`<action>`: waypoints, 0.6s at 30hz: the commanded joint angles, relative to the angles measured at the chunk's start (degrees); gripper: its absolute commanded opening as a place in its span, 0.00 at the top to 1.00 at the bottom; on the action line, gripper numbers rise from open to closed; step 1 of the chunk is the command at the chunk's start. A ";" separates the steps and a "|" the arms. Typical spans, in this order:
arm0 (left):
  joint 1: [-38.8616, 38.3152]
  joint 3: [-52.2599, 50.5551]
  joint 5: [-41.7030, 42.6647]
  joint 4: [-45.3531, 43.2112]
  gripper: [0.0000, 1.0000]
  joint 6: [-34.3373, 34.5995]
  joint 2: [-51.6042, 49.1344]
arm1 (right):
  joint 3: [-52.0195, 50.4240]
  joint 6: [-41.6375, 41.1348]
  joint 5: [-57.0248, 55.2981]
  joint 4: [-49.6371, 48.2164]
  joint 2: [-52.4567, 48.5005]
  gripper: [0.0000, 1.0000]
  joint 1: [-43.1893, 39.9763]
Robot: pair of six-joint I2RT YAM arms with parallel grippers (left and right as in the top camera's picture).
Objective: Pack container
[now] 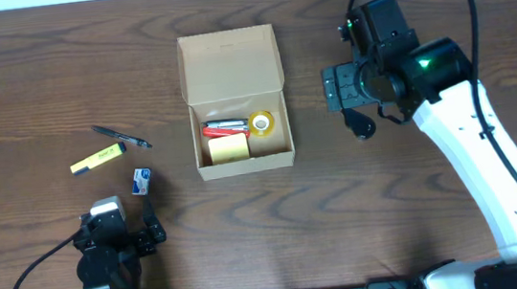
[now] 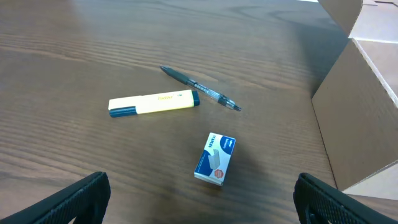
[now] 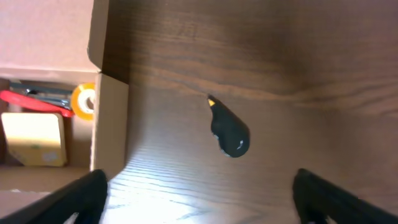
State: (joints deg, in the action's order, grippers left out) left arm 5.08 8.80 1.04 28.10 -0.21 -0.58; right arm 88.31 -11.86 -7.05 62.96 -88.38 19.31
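The container [image 1: 231, 63] is a tan cardboard box standing mid-table with its flap lid open to the far side. Inside lie a yellow tape roll [image 1: 261, 122], a yellow note pad [image 1: 227, 149] and a red-handled tool [image 1: 221, 127]. My right gripper [image 1: 347, 90] hovers open to the right of the box, above a black teardrop-shaped object with a yellow tip [image 3: 229, 132], nothing between its fingers. In the right wrist view the box wall [image 3: 110, 127] is at the left. My left gripper [image 2: 202, 198] is open and empty near the front left, just short of a small blue staple box [image 2: 215, 159].
A yellow highlighter [image 2: 153, 102] and a dark pen [image 2: 200, 88] lie on the table left of the container [image 2: 357, 115], beyond the staple box [image 1: 142, 182]. The black object [image 1: 362, 126] rests on bare wood right of the box.
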 commanded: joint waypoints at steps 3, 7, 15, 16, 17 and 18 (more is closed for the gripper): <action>-0.24 -0.96 -0.83 -0.02 0.05 -0.02 0.33 | -0.13 3.45 2.21 0.94 0.74 0.01 -0.52; -0.24 -0.96 -0.85 -0.02 0.05 -0.02 0.33 | -0.13 5.79 5.99 3.10 1.95 0.02 -0.55; -0.24 -0.96 -0.59 -0.04 0.05 0.00 0.33 | -0.13 9.46 7.41 8.00 7.58 0.01 -0.55; -0.24 -0.96 -0.61 -0.04 0.05 0.00 0.33 | -0.13 10.97 9.11 8.72 8.26 0.01 -0.55; -0.24 -0.96 -0.59 -0.04 0.05 0.00 0.33 | -0.13 12.00 10.40 9.31 8.79 0.01 -0.55; -0.24 -0.96 -0.52 -0.07 0.05 0.02 0.33 | -0.13 12.22 10.95 9.77 9.33 0.01 -0.55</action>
State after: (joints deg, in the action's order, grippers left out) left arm 5.08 8.80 1.04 28.08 -0.21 -0.58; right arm 88.31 -3.14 0.49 72.16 -80.64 19.29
